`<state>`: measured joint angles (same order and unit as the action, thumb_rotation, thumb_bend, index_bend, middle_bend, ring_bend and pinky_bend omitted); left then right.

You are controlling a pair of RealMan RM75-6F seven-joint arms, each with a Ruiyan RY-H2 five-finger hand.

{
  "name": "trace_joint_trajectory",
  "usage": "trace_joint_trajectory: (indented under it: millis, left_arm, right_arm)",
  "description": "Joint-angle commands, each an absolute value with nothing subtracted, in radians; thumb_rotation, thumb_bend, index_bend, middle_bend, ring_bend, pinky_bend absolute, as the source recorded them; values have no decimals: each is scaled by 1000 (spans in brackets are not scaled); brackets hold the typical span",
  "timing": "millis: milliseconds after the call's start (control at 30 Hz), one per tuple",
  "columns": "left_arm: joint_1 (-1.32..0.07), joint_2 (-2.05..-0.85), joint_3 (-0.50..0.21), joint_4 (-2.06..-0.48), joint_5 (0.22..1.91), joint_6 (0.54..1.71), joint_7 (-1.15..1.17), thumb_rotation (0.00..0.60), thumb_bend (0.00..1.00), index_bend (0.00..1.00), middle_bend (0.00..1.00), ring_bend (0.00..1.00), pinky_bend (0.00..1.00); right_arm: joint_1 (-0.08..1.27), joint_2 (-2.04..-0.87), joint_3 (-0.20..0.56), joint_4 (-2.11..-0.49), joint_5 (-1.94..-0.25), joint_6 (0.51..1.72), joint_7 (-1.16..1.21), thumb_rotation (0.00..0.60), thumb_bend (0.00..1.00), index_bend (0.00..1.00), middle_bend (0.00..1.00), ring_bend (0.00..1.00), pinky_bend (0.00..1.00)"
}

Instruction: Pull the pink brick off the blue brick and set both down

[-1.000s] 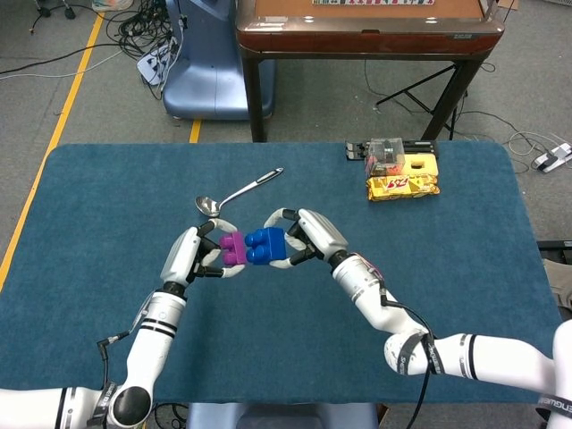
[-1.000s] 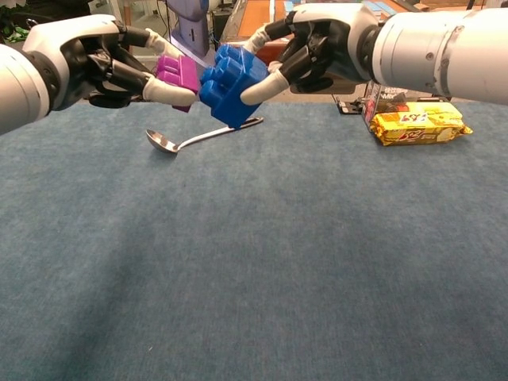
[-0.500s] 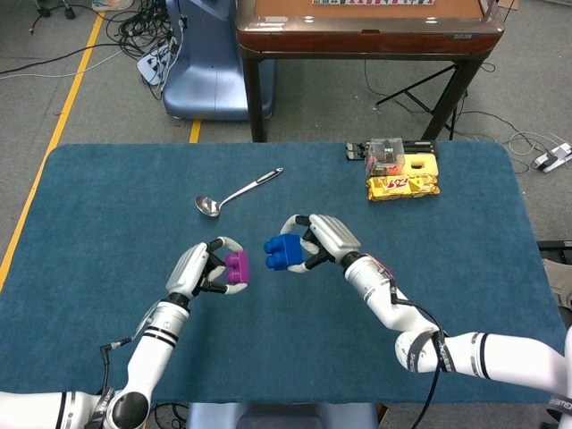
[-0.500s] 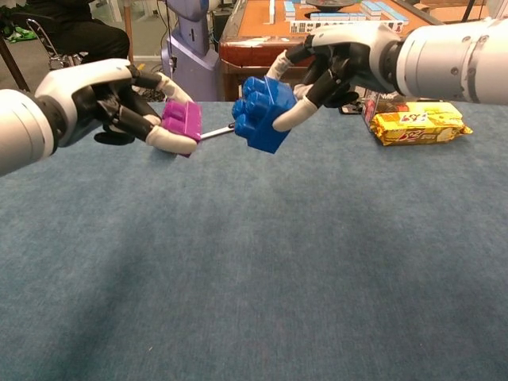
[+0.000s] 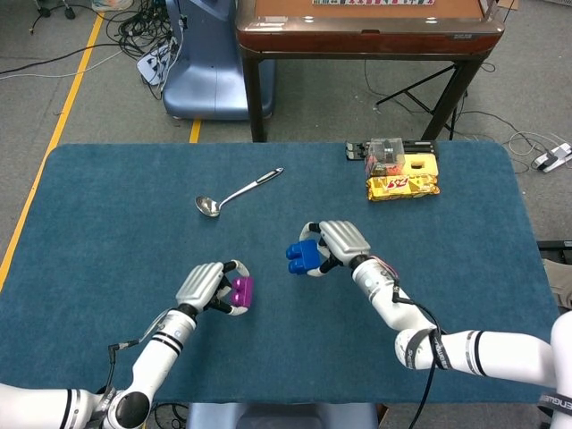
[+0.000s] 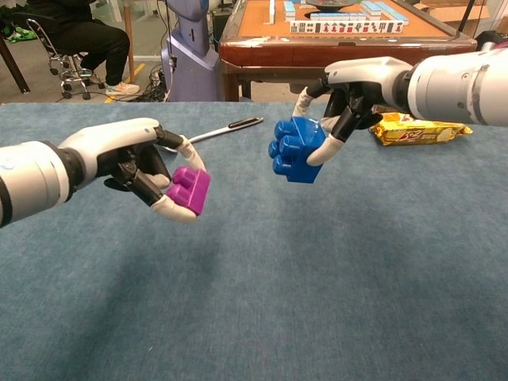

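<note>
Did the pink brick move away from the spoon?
Yes. The pink brick, held by the left hand, has moved toward the robot, farther from the spoon, which stayed put on the table.

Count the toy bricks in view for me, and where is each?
2. The pink plastic brick is held in the left hand; the blue plastic brick is held in the right hand, apart from the pink one. No others visible.

A table covered with dark blue cloth (image 5: 107, 223) carries a metal spoon (image 5: 234, 193) lying near its middle toward the far side, and, at the far right edge, a yellow snack packet (image 5: 402, 186) with a small clear box (image 5: 385, 155) just behind it.
</note>
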<state>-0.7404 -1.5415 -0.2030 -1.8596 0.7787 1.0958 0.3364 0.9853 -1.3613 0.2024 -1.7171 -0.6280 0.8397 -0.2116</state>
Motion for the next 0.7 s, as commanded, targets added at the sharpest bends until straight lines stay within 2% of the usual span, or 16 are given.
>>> trace_joint_trajectory:
  millis: [33, 133, 200, 433, 600, 700]
  left_arm:
    - [-759, -1564, -178, -1838, 752, 1112, 401, 600, 0, 208, 1000, 992, 1000]
    - [-768, -1572, -165, -1826, 732, 1120, 445, 600, 0, 45, 1000, 985, 1000]
    - [-769, -1572, -159, -1824, 727, 1126, 463, 600, 0, 4, 1000, 980, 1000]
    - [-743, -1554, -164, -1847, 737, 1169, 453, 600, 0, 0, 1000, 966, 1000]
    - [-710, -1529, -157, -1857, 771, 1199, 428, 600, 0, 0, 1000, 961, 1000]
    - [-694, -1515, -150, -1855, 786, 1205, 417, 600, 0, 4, 1000, 957, 1000]
  right_arm:
    - [993, -1373, 191, -1708, -613, 847, -233, 600, 255, 689, 1000, 1000, 1000]
    - [999, -1385, 183, -1698, -601, 842, -249, 600, 255, 689, 1000, 1000, 1000]
    - [1003, -1392, 178, -1691, -596, 838, -259, 600, 256, 689, 1000, 1000, 1000]
    - [1020, -1428, 150, -1652, -576, 832, -308, 600, 223, 681, 1000, 1000, 1000]
    - [1047, -1442, 121, -1630, -524, 814, -369, 600, 162, 566, 1000, 1000, 1000]
    - [1058, -1449, 112, -1621, -494, 803, -388, 600, 67, 456, 1000, 1000, 1000]
